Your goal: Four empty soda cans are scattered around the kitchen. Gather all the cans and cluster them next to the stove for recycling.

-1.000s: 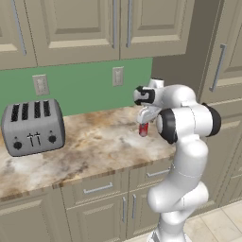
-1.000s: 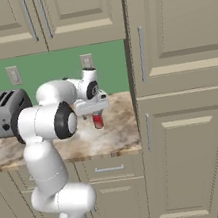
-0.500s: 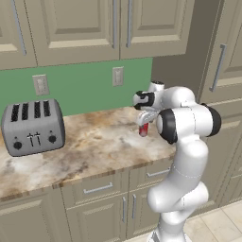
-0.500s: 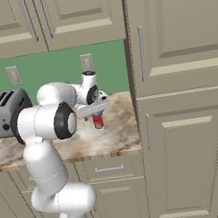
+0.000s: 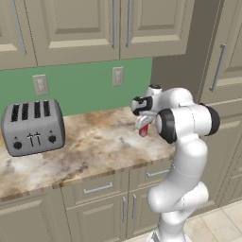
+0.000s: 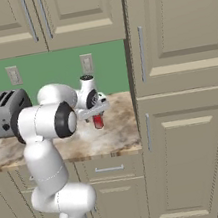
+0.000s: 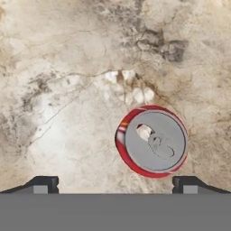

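One red soda can (image 5: 143, 131) stands upright on the tan marbled counter (image 5: 94, 146), close to its right end. My gripper (image 5: 142, 121) hangs just above the can, pointing down, jaws open and empty. From the right base view the can (image 6: 98, 122) peeks out below the gripper (image 6: 96, 113). Looking down from the hand, the can's grey top with its tab (image 7: 152, 141) lies right of centre, nearer the right fingertip (image 7: 186, 184) than the left one, and the gripper (image 7: 115, 185) touches nothing. The stove is out of view.
A grey slotted toaster (image 5: 32, 126) sits at the left of the counter. A tall beige cabinet (image 6: 184, 118) closes off the counter's right end just beyond the can. Upper cabinets (image 5: 94, 28) hang above, with outlets on the green wall.
The hand has come down a little towards the can. The jaws have stayed open, and the can has not moved.
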Tool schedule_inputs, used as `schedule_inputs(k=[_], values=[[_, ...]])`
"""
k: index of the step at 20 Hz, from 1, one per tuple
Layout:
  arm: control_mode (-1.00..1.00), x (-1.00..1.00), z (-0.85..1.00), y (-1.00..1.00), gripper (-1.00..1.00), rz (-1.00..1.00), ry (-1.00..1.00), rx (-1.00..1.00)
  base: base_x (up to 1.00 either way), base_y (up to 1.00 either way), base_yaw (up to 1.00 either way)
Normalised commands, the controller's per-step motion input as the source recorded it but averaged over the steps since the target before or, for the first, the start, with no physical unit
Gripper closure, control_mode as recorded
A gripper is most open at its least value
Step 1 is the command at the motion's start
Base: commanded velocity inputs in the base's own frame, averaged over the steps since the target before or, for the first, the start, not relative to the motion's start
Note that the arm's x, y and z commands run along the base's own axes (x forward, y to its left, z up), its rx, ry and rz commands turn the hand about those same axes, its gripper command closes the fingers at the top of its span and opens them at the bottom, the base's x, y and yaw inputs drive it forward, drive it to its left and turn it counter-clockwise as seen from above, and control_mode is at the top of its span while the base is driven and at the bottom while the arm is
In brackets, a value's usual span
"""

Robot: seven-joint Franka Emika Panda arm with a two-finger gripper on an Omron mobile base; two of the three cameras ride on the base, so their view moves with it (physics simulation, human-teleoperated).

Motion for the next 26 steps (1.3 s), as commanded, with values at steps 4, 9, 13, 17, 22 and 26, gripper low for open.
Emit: schedule_inputs(k=[4, 9, 13, 17, 22, 26], values=[[-1.0, 0.16, -0.01, 0.0, -1.0, 0.0, 0.0, -0.09, 0.0, 0.0, 0.0], [-1.0, 0.2, -0.02, 0.0, -1.0, 0.0, 0.0, -0.01, 0.0, 0.0, 0.0], [-1.0, 0.2, -0.04, 0.0, -1.0, 0.0, 0.0, 0.0, 0.0, 0.0, 0.0], [-1.0, 0.13, -0.05, 0.0, -1.0, 0.0, 0.0, 0.0, 0.0, 0.0, 0.0], [-1.0, -0.05, -0.08, -0.02, -1.0, -0.04, 0.0, 0.0, 0.0, 0.0, 0.0], [-1.0, 0.03, -0.08, -0.01, -1.0, -0.07, 0.0, 0.0, 0.0, 0.0, 0.0]])
